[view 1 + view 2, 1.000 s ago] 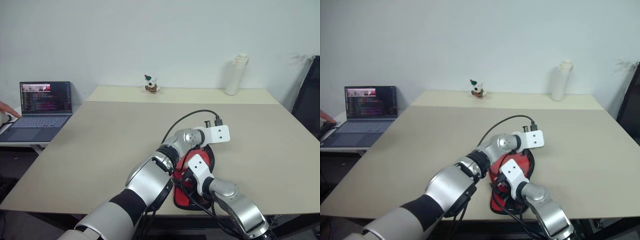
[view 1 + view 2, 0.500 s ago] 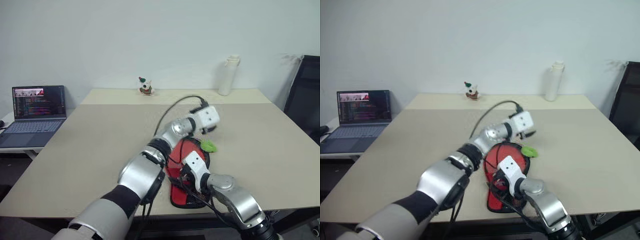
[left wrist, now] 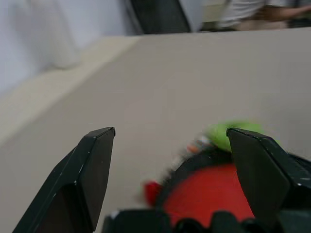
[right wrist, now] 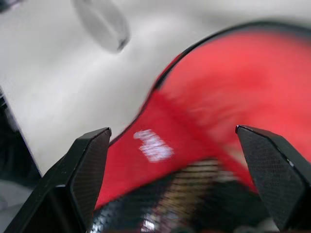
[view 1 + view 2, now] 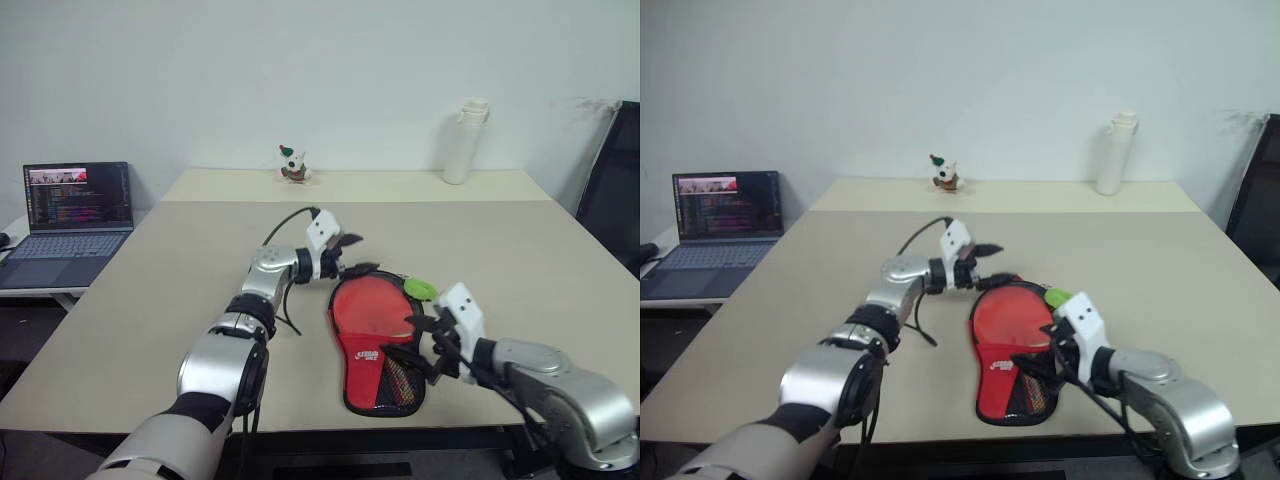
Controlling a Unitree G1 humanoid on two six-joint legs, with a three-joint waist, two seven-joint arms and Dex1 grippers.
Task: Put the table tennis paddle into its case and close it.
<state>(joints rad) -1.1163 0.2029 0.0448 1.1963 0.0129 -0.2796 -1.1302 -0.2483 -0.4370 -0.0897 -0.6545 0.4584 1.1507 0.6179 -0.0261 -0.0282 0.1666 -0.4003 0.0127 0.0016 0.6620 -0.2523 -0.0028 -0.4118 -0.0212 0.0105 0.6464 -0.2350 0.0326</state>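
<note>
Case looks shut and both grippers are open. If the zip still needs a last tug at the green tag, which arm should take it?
Probably the right: the right gripper hangs open over the case's right edge, a short way from the green tag. The left gripper is just beyond the case.

a beige table [image 5: 180, 300] carries the red case [image 5: 375, 335] near its front edge, a white bottle [image 5: 462, 142] and a small figurine [image 5: 291, 165] at the back.

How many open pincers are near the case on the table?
2: the left pincer just beyond the case, the right pincer over its right edge, both holding nothing.
</note>
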